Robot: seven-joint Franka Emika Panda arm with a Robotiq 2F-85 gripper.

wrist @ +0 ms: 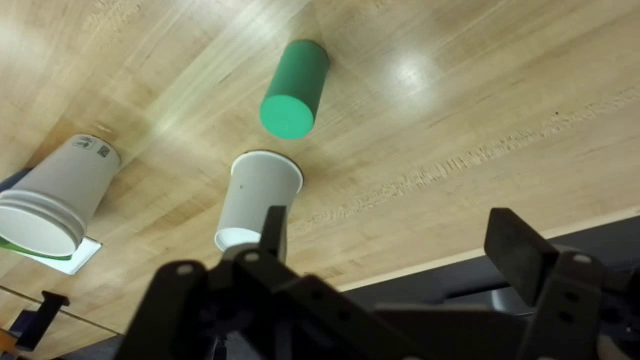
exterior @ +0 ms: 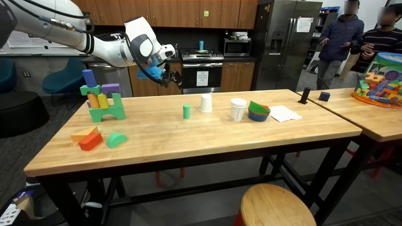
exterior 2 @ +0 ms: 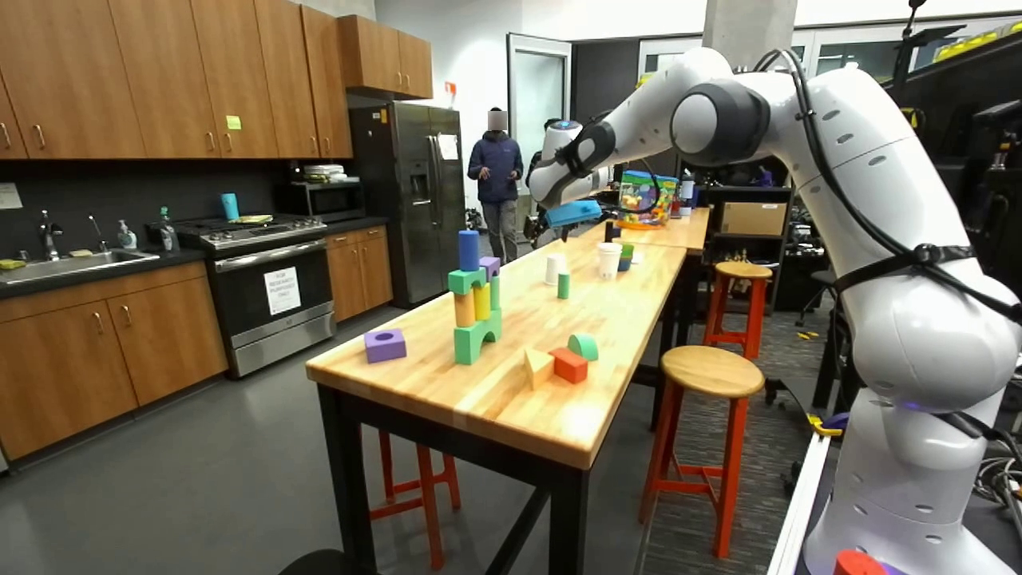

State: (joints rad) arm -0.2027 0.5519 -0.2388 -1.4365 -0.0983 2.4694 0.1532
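My gripper point(wrist: 392, 235) is open above the wooden table point(exterior: 150, 138), with nothing between its fingers. In an exterior view the gripper point(exterior: 176, 80) hangs at the table's far side, well above the top. Nearest below it, a white paper cup point(wrist: 260, 185) stands upside down, partly hidden by a finger in the wrist view. A green cylinder point(wrist: 295, 90) stands upright beside that cup. Further along is a stack of white cups point(exterior: 238, 110), then nested coloured bowls point(exterior: 258, 116) and a white napkin point(exterior: 284, 113). The gripper touches none of these.
A block tower point(exterior: 107, 113) stands at one table end, topped by a blue cylinder point(exterior 2: 469, 250). Near it lie a purple block point(exterior 2: 385, 346), a red block point(exterior 2: 569, 366), a triangle point(exterior 2: 539, 367) and a green half-round point(exterior 2: 584, 346). Two people stand beyond the table.
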